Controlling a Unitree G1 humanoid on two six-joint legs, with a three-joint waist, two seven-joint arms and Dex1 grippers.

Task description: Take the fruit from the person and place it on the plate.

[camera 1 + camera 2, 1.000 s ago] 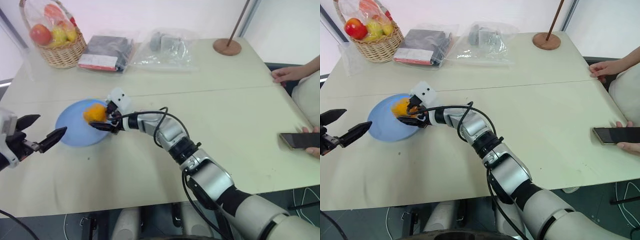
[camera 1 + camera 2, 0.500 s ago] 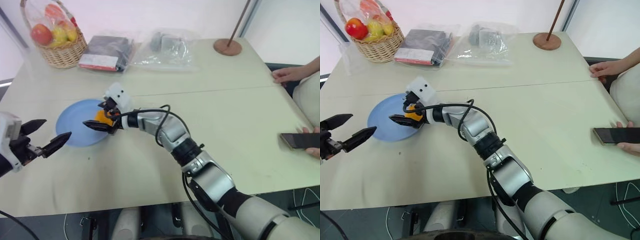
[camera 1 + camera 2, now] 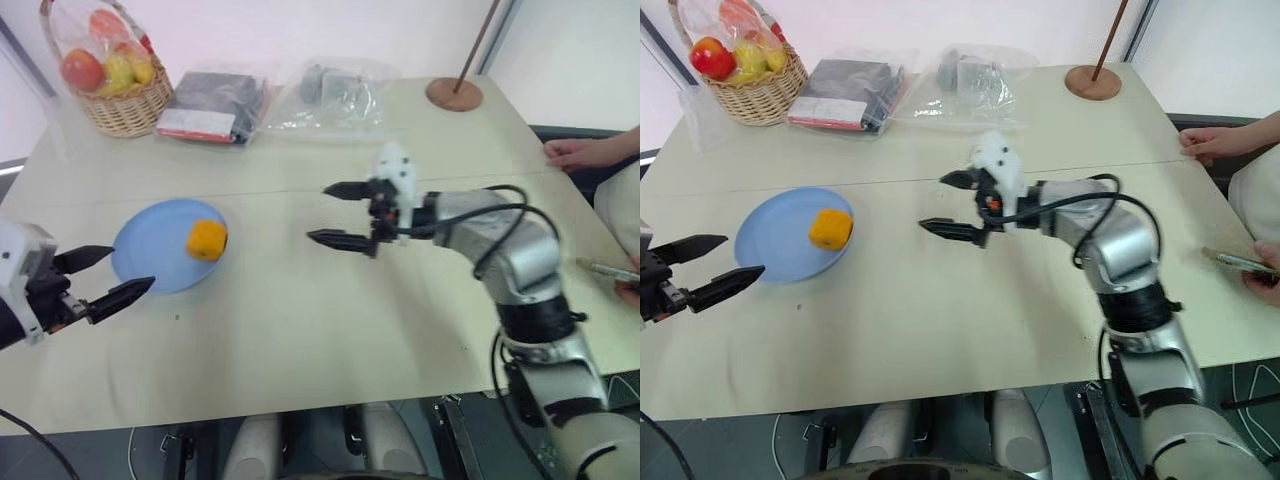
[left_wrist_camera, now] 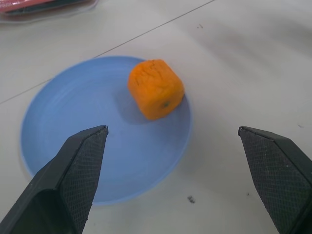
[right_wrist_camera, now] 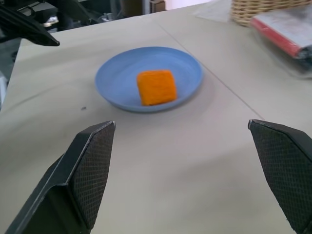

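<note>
- The fruit (image 3: 206, 240) sits on the plate (image 3: 145, 250), toward the plate's rim nearest the table's middle, touching neither gripper.
- The plate lies on the left part of the table (image 3: 300, 330), nearer its front edge than the basket (image 3: 110, 75) at the far left corner.
- Our right gripper (image 3: 345, 213) hangs above the middle of the table with its fingers spread wide and nothing between them, well apart from the plate.
- Our left gripper (image 3: 105, 275) hovers just beside the plate's near-left rim, fingers also apart and empty.
- We judge the placing done; the step in hand is drawing the right arm clear, and doing it well means lifting away without swinging back low over the plate, so the fruit is not knocked.
- The fruit rests close to the rim, so a nudge could roll it off.
- Open room lies across the middle and front of the table; the bags (image 3: 330, 95) line the far edge, and the person's hand (image 3: 570, 150) rests at the right edge.
</note>
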